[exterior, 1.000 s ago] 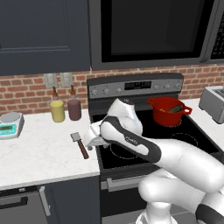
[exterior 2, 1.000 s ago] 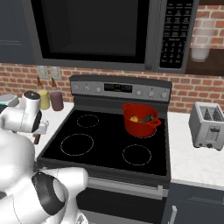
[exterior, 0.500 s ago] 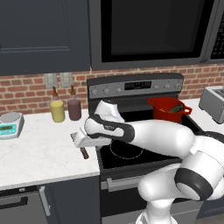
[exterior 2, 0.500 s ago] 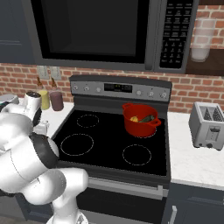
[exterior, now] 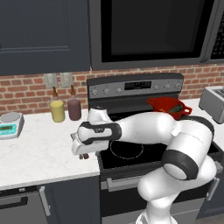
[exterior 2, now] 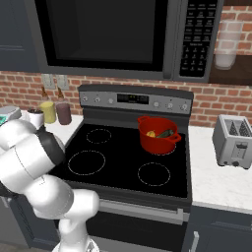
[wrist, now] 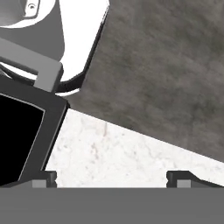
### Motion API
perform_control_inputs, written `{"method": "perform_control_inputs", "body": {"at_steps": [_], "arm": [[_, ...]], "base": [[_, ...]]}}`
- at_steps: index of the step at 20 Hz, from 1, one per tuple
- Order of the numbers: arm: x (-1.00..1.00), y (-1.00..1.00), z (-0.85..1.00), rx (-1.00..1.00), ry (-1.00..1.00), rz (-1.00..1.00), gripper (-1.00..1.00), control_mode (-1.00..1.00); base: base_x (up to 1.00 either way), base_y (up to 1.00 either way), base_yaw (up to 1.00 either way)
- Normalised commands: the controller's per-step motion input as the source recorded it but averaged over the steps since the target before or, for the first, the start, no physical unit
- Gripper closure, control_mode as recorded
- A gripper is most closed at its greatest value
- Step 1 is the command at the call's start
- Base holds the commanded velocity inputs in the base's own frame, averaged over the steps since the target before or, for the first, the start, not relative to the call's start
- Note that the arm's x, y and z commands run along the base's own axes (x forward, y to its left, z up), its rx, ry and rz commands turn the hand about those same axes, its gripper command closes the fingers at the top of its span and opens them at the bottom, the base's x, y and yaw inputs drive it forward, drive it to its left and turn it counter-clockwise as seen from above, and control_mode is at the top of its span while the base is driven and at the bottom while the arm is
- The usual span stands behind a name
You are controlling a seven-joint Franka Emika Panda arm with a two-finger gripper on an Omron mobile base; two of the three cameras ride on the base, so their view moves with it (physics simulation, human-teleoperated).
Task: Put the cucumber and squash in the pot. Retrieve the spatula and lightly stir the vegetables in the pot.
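The claw (exterior: 81, 151) hangs low over the white surface (exterior: 39, 153) left of the stove, fingers spread wide, while cucumber (exterior 2: 165, 133) and squash (exterior 2: 151, 134) sit in the red pot (exterior 2: 156, 141)

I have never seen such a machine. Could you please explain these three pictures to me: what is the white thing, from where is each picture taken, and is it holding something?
The white thing is a robot arm on a driving base in a simulated kitchen. Two cameras ride behind it, left and right; the third sits on its hand. The gripper hangs low over the counter left of the stove, just above the spatula. In the hand view, its fingertips stand apart with bare counter between them, so it holds nothing. The red pot on the stove holds the cucumber and the squash. Two bottles, a scale and a toaster also stand there.
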Motion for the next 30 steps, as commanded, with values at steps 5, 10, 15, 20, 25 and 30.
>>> {"method": "perform_control_inputs", "body": {"at_steps": [5,10,15,20,25,30], "arm": [[0.30,0.01,-0.19,-0.10,0.00,0.00,-1.00,-1.00],[0.45,0.01,-0.18,-0.05,0.00,0.00,-1.00,-1.00],[0.37,0.17,-0.28,-0.01,0.00,0.00,-1.00,-1.00],[0.08,0.19,-0.26,0.00,0.00,0.00,-1.00,-1.00],[0.00,0.08,-0.25,0.00,0.00,0.00,-1.00,-1.00],[0.00,0.00,-0.19,0.00,0.00,0.00,1.00,-1.00]], "base": [[0.00,0.00,0.00],[0.00,0.00,0.00],[0.00,0.00,0.00],[0.00,0.00,0.00],[0.00,0.00,0.00],[0.00,0.00,0.00]]}}
